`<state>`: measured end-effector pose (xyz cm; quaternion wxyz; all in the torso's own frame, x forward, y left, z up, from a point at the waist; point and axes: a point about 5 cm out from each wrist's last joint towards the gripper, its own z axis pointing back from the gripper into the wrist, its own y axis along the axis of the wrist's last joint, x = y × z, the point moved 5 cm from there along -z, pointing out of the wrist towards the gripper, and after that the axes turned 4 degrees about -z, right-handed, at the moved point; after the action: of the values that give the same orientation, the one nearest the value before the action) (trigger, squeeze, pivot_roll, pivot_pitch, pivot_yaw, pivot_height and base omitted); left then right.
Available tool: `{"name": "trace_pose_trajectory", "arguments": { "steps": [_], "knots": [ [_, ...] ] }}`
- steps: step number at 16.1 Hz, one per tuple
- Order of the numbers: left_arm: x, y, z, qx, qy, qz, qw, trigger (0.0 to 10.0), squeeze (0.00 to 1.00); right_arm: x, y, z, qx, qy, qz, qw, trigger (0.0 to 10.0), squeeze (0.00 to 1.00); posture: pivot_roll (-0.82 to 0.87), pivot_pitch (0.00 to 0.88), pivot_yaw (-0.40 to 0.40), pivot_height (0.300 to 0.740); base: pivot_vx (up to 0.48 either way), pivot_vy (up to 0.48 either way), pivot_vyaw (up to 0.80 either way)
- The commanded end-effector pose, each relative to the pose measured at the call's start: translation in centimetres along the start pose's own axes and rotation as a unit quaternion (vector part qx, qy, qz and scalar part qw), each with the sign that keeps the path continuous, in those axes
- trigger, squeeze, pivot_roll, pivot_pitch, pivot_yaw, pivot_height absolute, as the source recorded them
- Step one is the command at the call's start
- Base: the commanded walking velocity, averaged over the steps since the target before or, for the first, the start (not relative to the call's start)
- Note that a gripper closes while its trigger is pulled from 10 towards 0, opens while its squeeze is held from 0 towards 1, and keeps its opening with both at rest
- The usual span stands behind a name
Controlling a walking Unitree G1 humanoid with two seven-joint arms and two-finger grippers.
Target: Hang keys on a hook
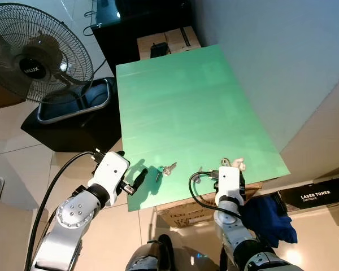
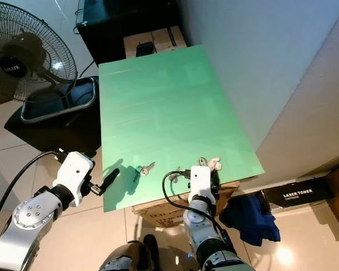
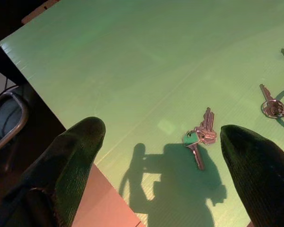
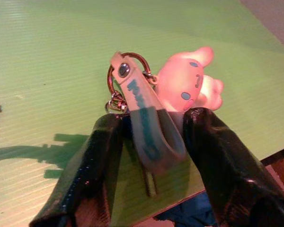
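Note:
On the green table, near its front edge, lies a small bunch of keys, one with a green cap. My left gripper is open and hovers just off the table's front left corner, short of that bunch. A single key on a ring lies further right. My right gripper is at the front right edge, shut on the grey-green strap of a keychain. The keychain has a metal ring and a pink plush figure, which rests on the table.
A standing fan and a black case are on the floor to the left. Cardboard boxes sit beyond the table's far end. A wall runs along the right. A toner box and blue cloth lie at lower right.

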<state>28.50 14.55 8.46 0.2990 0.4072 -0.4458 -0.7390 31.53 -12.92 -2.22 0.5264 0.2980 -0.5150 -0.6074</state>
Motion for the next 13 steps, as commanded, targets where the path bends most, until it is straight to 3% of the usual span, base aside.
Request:
{"name": "trace_pose_trajectory", "arguments": {
  "steps": [1, 13],
  "knots": [
    [-0.05, -0.77, 0.15, -0.014, 0.003, 0.002, 1.000, 10.0, 0.00, -0.43, -0.85, 0.57, -0.013, 0.007, 0.006, 1.000, 0.0, 0.00, 0.05, 0.233, 0.174, 0.740, 0.000, 0.000, 0.00],
    [0.27, -0.75, -0.18, -0.012, -0.005, -0.002, 1.000, 10.0, 0.00, -0.72, -0.88, 1.31, 0.007, 0.005, 0.010, 1.000, 0.0, 0.00, 0.04, 0.214, 0.188, 0.740, 0.000, 0.000, 0.00]
  ]
}}
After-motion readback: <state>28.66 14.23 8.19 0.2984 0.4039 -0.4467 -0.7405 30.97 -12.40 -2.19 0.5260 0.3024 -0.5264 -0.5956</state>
